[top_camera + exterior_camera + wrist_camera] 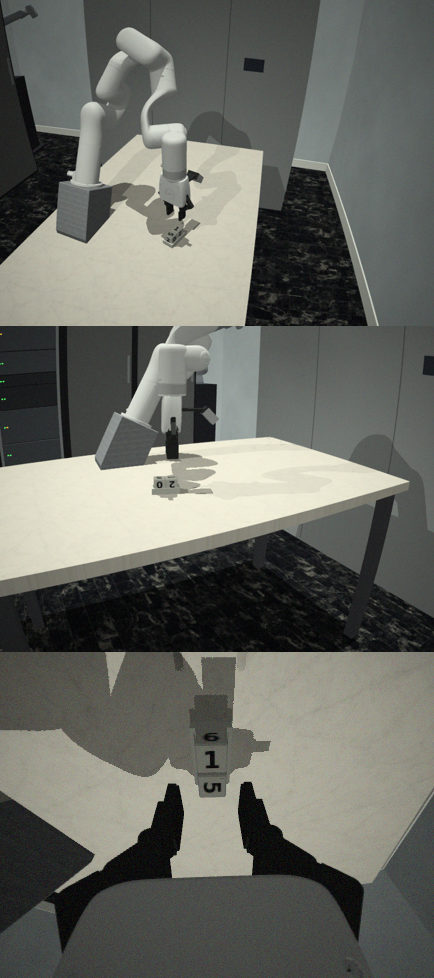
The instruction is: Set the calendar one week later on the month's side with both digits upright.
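Observation:
Two white number cubes (174,234) stand side by side in a small flat tray (165,491) on the table. In the wrist view their tops read 1 (212,759) and 5 (212,787). In the exterior view their side faces read 0 (159,483) and 2 (171,482). My gripper (176,213) hangs above the table just behind the cubes and points down. Its fingers are half open with nothing between them. It also shows in the exterior view (171,452) and in the wrist view (210,797). There the cubes lie in line just ahead of the fingertips.
A grey shadow (203,490) lies on the table beside the tray. The arm's grey base block (83,214) stands at the left. The table's right edge (257,224) runs well away from the tray.

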`<act>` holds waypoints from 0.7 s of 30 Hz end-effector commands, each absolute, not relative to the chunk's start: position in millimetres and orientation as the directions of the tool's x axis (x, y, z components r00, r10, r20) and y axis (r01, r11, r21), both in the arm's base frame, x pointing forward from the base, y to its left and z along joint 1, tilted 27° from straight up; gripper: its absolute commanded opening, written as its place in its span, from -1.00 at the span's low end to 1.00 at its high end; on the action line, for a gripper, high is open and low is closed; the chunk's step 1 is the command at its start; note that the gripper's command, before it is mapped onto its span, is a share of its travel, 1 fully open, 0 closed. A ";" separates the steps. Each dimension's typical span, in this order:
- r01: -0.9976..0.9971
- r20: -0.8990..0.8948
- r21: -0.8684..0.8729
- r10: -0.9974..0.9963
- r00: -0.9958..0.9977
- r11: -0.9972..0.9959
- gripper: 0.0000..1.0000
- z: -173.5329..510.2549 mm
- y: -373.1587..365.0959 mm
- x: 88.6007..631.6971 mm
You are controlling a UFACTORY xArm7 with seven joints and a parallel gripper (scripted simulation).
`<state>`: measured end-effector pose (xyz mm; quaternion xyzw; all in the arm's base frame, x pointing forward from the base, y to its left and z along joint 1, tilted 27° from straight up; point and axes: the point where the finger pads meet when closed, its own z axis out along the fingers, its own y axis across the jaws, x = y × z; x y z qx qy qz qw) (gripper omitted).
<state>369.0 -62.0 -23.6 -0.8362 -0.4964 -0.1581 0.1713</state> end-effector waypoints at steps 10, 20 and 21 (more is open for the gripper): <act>0.884 0.435 -0.126 0.776 0.457 -0.450 -0.01 -24.0 -62.9 370.2; 0.884 0.435 -0.126 0.776 0.457 -0.450 -0.01 -29.3 -60.4 370.7; 0.884 0.435 -0.126 0.776 0.457 -0.450 -0.01 -30.3 -59.9 370.8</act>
